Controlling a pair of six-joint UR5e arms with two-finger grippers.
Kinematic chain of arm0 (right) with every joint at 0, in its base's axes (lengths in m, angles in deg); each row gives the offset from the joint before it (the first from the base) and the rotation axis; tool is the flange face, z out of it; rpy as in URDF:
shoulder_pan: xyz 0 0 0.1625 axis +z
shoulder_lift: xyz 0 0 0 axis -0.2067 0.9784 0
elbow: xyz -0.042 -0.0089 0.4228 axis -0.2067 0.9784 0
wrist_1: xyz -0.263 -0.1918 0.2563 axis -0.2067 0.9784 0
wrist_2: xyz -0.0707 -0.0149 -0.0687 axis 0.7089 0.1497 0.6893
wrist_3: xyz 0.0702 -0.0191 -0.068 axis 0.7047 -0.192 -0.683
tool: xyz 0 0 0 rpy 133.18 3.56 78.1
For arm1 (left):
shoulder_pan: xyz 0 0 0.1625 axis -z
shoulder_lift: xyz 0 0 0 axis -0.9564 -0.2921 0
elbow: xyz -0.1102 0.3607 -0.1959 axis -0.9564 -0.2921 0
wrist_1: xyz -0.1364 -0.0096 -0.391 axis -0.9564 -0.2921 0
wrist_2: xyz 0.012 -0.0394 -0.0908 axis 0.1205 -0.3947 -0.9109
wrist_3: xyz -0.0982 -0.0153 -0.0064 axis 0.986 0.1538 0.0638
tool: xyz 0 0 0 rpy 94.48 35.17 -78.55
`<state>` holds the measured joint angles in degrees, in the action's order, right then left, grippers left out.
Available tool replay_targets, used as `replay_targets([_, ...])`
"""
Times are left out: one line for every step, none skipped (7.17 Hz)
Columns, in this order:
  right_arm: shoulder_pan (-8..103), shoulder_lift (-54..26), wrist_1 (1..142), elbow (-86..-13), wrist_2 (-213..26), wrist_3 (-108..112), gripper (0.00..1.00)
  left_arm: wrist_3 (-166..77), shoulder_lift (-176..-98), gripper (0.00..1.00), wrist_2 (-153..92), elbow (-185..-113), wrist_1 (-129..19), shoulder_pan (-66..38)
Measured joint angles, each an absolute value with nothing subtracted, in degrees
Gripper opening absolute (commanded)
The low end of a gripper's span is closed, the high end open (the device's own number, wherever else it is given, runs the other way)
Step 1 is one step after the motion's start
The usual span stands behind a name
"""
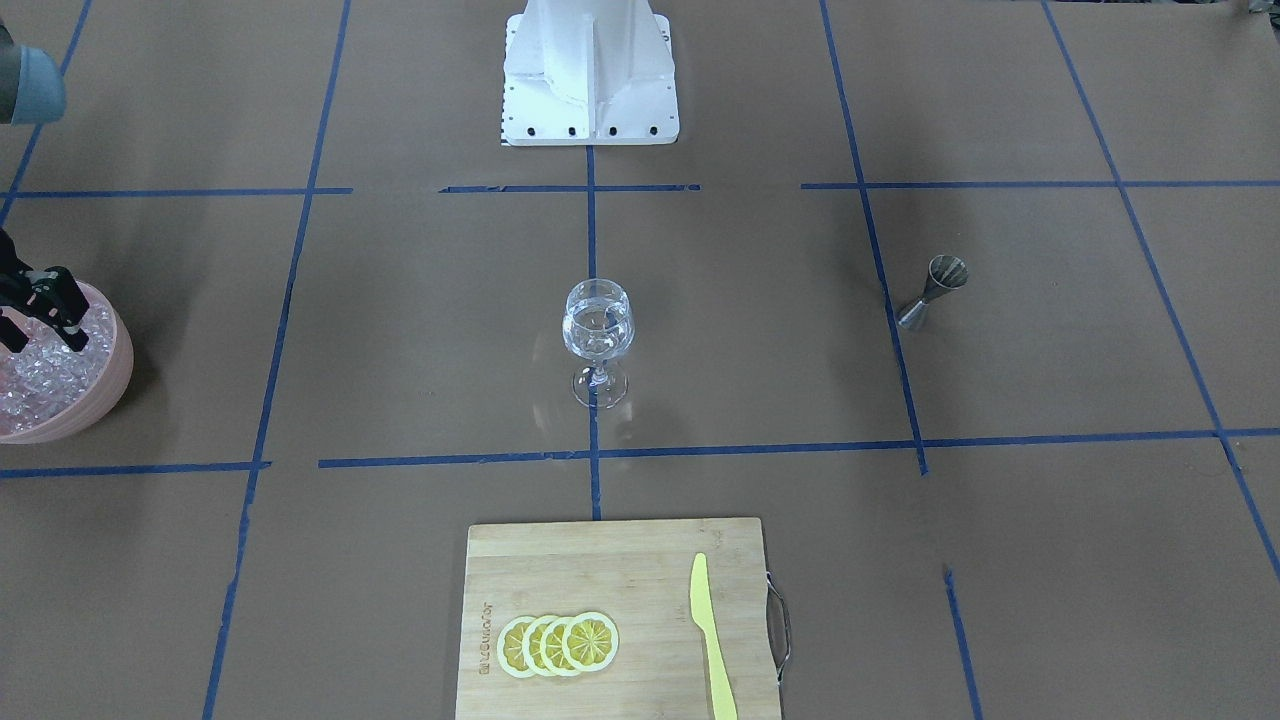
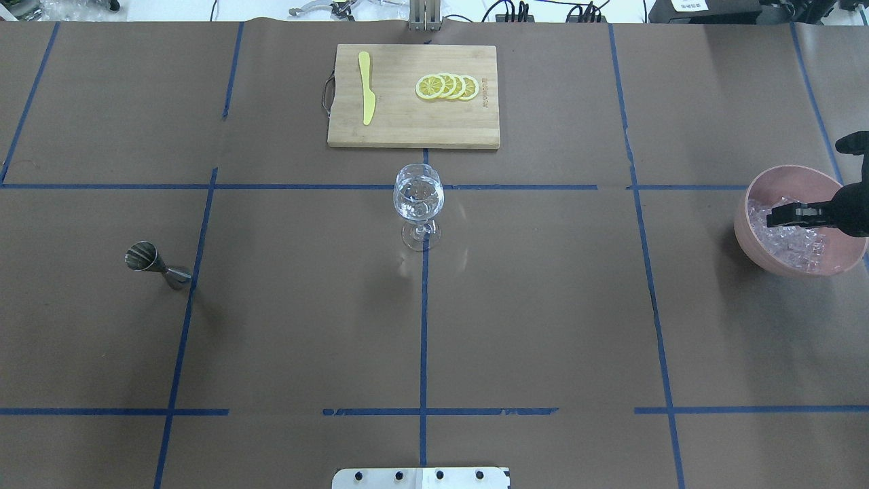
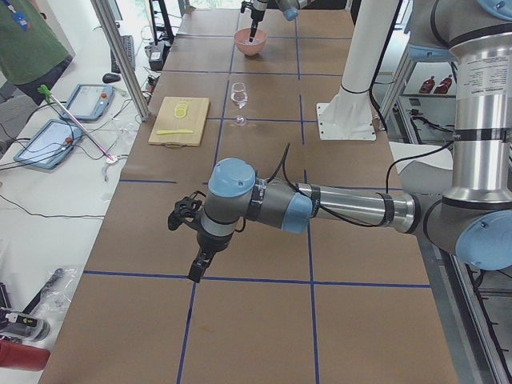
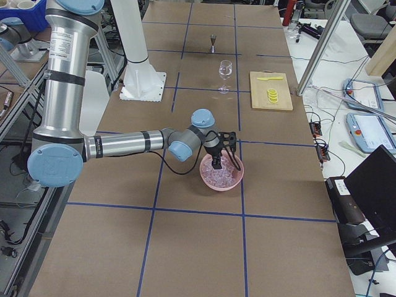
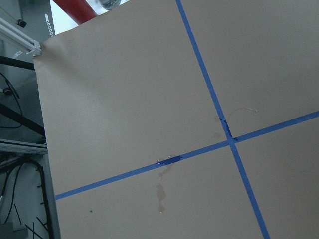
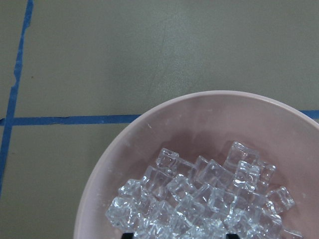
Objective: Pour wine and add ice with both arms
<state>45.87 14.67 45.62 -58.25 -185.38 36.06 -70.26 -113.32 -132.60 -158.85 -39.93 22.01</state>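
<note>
A pink bowl (image 2: 743, 234) heaped with ice (image 6: 199, 194) stands at the table's right end. My right gripper (image 1: 45, 340) hangs open just above the ice (image 2: 787, 241). Its two dark fingertips (image 6: 128, 235) peek in wide apart at the bottom of the right wrist view, with nothing between them. A stemmed wine glass (image 2: 419, 197) stands at the table's middle and holds something clear; I cannot tell if it is wine. My left gripper (image 3: 186, 248) hovers over bare paper at the table's left end. Only the left side view shows it, so I cannot tell whether it is open or shut.
A steel jigger (image 2: 156, 263) stands left of the glass. At the far edge, a wooden cutting board (image 2: 407, 129) carries lemon slices (image 2: 448, 87) and a yellow knife (image 2: 367, 88). The white pedestal base (image 1: 590, 70) sits at the near edge.
</note>
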Motion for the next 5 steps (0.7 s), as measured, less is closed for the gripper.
replay_targets([45.76, 14.38, 45.61, -57.78, -185.28, 35.98, 0.66, -70.26, -113.31, 1.0, -132.63, -158.83, -39.93, 22.0])
replay_targets([45.67, 13.95, 45.59, -57.17, -185.26, 35.92, 0.66, -70.26, -113.31, 1.0, -132.64, -158.82, -39.95, 21.99])
replay_targets([45.61, 13.6, 45.55, -56.5, -185.28, 35.87, 0.66, -70.26, -113.31, 1.0, -132.64, -158.8, -39.98, 21.96])
replay_targets([45.58, 13.52, 45.55, -56.15, -185.28, 35.85, 0.63, -70.26, -113.31, 1.0, -132.65, -158.8, -40.01, 21.93])
replay_targets([45.53, 13.52, 45.58, -56.01, -185.26, 35.86, 0.59, -70.26, -113.31, 1.0, -132.65, -158.8, -40.01, 21.92])
